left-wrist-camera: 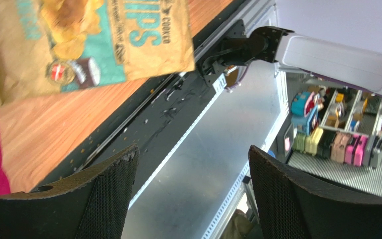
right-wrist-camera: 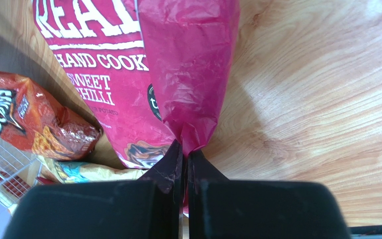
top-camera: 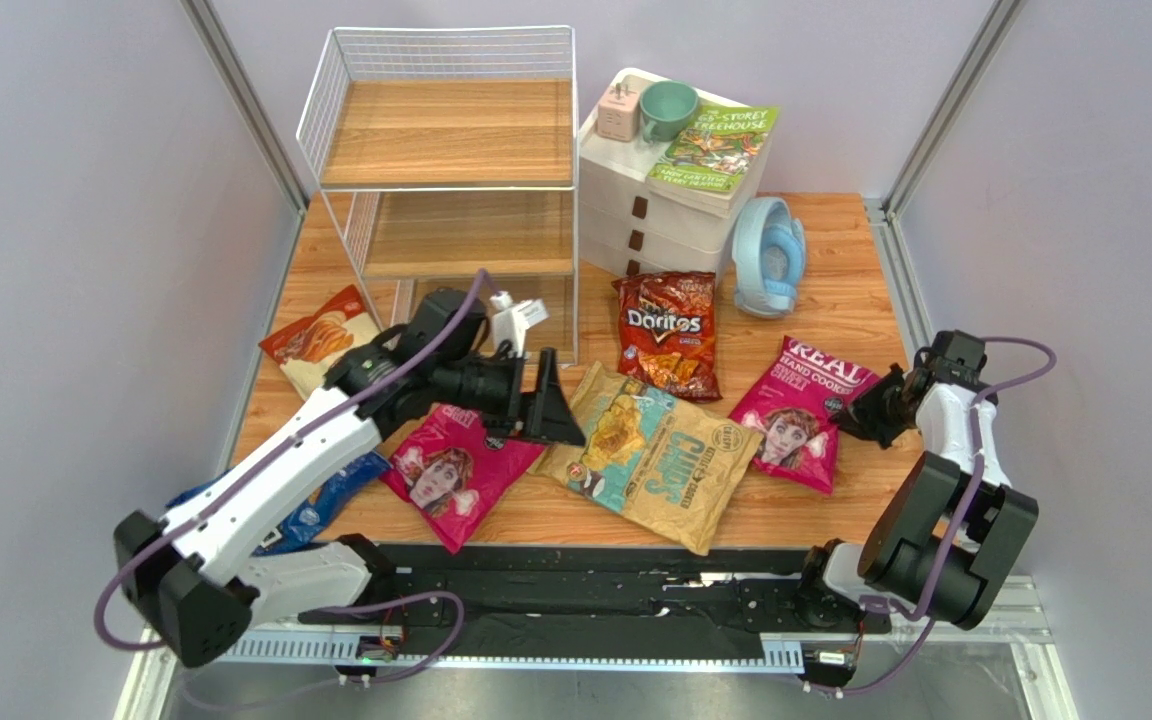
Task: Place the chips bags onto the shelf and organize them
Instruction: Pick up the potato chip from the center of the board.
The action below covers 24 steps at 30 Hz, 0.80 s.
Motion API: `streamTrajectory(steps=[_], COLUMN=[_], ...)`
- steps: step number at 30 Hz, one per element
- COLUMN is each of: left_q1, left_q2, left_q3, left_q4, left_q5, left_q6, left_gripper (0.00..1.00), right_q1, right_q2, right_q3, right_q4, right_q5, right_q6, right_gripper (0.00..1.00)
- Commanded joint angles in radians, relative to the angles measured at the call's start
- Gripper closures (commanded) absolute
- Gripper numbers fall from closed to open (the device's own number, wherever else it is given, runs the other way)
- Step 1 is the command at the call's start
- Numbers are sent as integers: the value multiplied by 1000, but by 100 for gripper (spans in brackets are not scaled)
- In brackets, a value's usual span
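The magenta chips bag (top-camera: 802,422), lying on the table (top-camera: 856,288) well apart from the shelf (top-camera: 440,132), is pinched at its edge seam by the right jaws, the left jaws being spread and empty; judged light, crinkly, slippery, contents crushable.

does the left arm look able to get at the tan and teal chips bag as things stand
Probably yes: the left end effector is open and sits right next to the tan-and-teal crinkly foil chips bag, which lies flat with nothing covering it.
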Motion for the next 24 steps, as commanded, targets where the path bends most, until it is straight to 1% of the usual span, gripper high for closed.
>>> streamTrajectory(steps=[1,5,6,9,11,14,16,17,19,20,22,24], left_q1=[-50,-50,-50,-57,-80,-106,-119,-134,-155,-169,-215,-252], left_q2=[136,226,270,366,432,514,544,571,604,642,689,762], left_q3=[133,211,248,294,341,389,383,365,359,380,430,490], left_q4=[39,58,68,185,220,252,314,402,494,500,440,434], left_q5=[56,87,104,181,188,213,228,242,245,248,233,242], left_q6=[58,56,46,-29,-42,-57,-100,-153,-197,-186,-140,-135], left_gripper=[13,10,10,9,9,9,9,9,7,7,6,6], right_q1=[-1,1,1,-1,1,-1,-1,1,-1,-1,-2,-7], right_q2=[-25,-50,-55,-68,-78,-84,-85,-84,-84,-82,-91,-99], right_q3=[50,37,20,-3,-14,-8,-8,-14,-23,-35,-48,-72], right_q4=[9,101,118,177,215,224,224,229,238,252,264,282], right_q5=[0,-40,-45,-33,-28,-22,-22,-22,-40,-48,-66,-86], right_q6=[88,169,183,243,283,301,303,310,318,329,359,416], right_gripper=[100,100,100,100,100,100,100,100,100,100,100,100])
